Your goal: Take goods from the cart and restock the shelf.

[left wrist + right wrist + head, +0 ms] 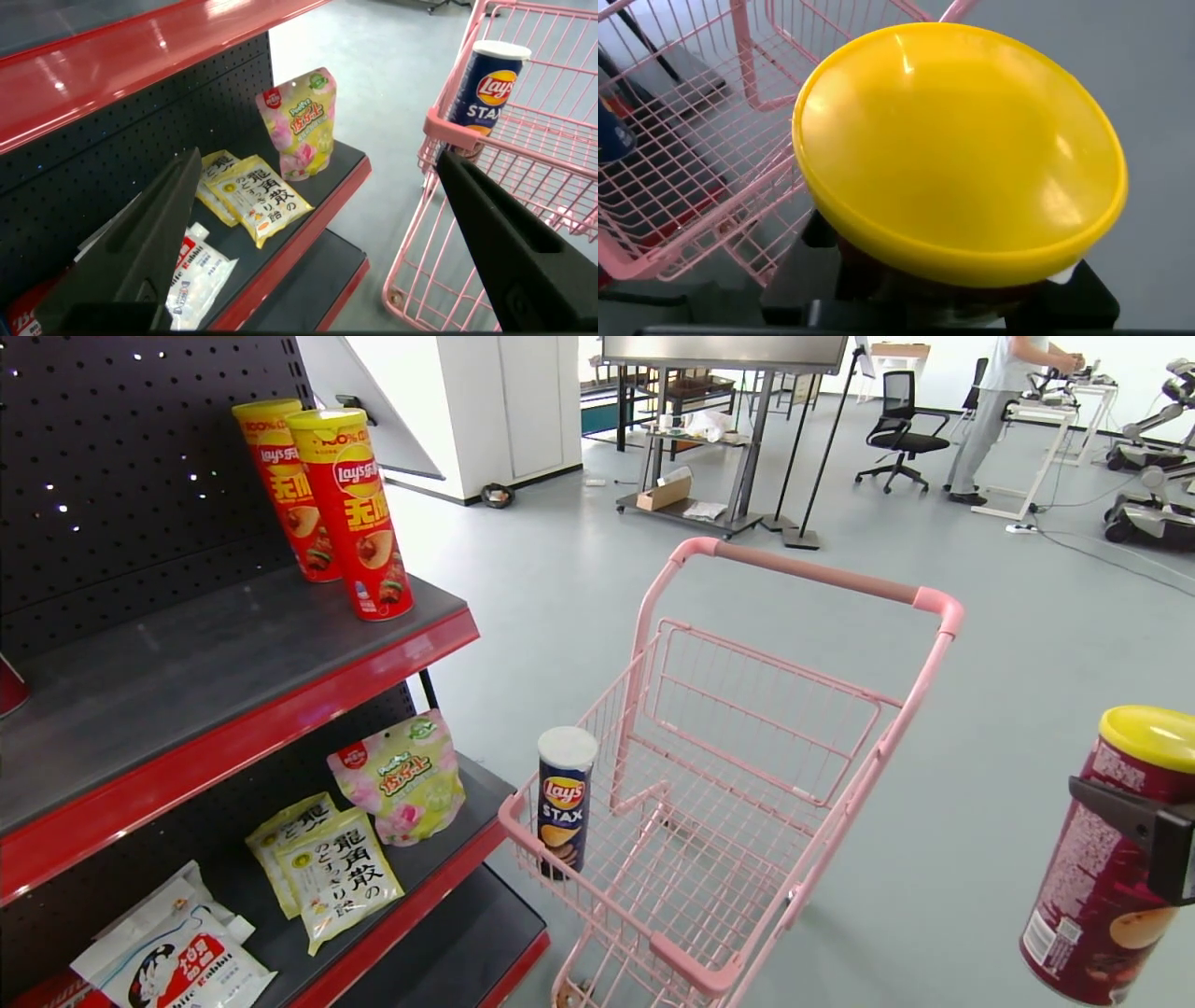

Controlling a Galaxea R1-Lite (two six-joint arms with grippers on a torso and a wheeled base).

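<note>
While the dark red chip can [1111, 859] with its yellow lid hangs at the lower right of the head view, right of the pink cart [822, 577], the right gripper [1134, 835] has its jaws pinched on the can's side. Centre frame, a blue can [564, 812] stands upright in the cart's corner nearest the shelf [233, 653]. The left gripper [318, 243], facing the shelf's lower tiers, has its jaws spread wide.
</note>
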